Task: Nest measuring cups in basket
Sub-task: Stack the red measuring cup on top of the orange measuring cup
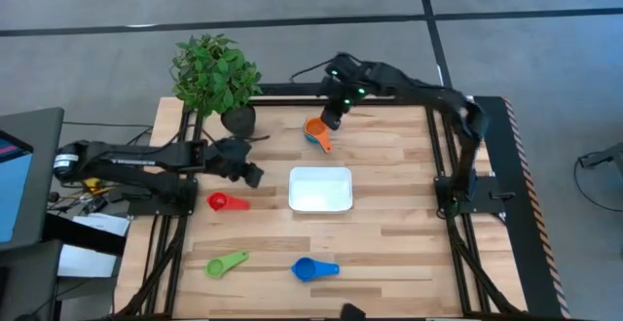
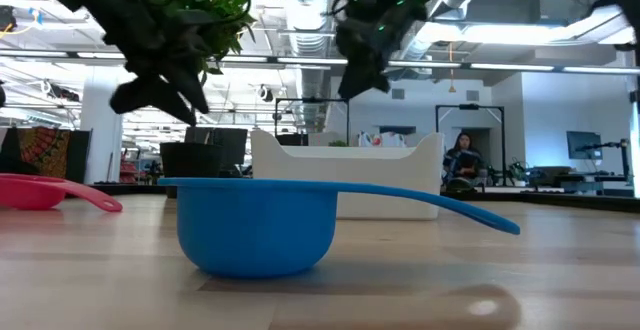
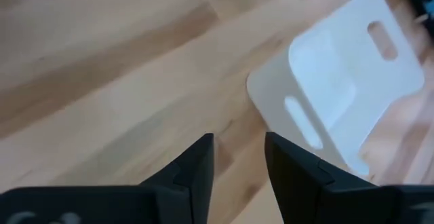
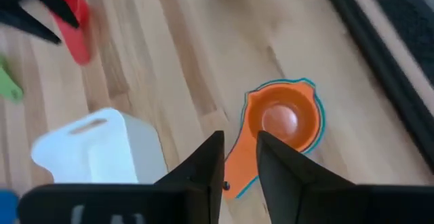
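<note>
The orange measuring cup (image 1: 314,131) sits nested in a light blue cup (image 4: 317,119) above the basket (image 1: 320,189) in the high view, their handles together running toward the lower right of the frame. The white basket lies at centre of the tabletop (image 1: 389,243), long axis left to right, holding nothing. The red cup (image 1: 221,201) lies left of it, handle pointing right. The green cup (image 1: 225,263) is at lower left, handle toward the upper right; the blue cup (image 1: 310,269) below the basket — handle pointing right. The right tool (image 1: 331,119) hangs just above the orange cup, fingers slightly parted and empty. The left tool (image 1: 251,174) hovers left of the basket — also narrowly open, gripping nothing.
</note>
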You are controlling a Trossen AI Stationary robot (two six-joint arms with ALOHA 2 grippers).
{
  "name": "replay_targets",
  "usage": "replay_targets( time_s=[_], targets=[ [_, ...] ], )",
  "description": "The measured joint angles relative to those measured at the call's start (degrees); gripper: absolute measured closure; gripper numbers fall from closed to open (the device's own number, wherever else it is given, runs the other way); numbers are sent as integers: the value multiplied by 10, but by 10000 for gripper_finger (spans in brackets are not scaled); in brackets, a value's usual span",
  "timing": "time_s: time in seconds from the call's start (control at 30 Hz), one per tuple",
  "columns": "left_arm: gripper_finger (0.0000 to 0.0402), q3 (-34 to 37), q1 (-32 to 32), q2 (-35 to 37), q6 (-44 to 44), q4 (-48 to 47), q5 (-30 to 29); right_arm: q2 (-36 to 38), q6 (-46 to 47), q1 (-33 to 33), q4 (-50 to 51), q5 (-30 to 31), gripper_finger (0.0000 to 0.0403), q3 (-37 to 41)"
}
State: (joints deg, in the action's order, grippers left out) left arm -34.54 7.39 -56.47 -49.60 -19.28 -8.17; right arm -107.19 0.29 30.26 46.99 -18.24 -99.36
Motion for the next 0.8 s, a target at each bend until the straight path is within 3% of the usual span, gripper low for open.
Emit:
replay_targets(
  time_s=[0.17, 0.27, 0.53, 0.73, 0.8],
  targets=[
    [285, 0, -55, -4, -2, 0, -42, 113, 100, -29, -132, 11, 296, 173],
    [285, 0, -82, -24, 9, 19, -62, 171, 142, -68, -202, 60, 296, 256],
    [285, 0, -125, -80, -83, 50, -68, 293, 180, -165, -234, 215, 296, 352],
    [285, -17, -168, -94, -146, 47, -104, 388, 203, -177, -219, 211, 296, 434],
    [285, -41, -187, -94, -146, 66, -141, 427, 227, -183, -218, 192, 296, 477]
  ],
)
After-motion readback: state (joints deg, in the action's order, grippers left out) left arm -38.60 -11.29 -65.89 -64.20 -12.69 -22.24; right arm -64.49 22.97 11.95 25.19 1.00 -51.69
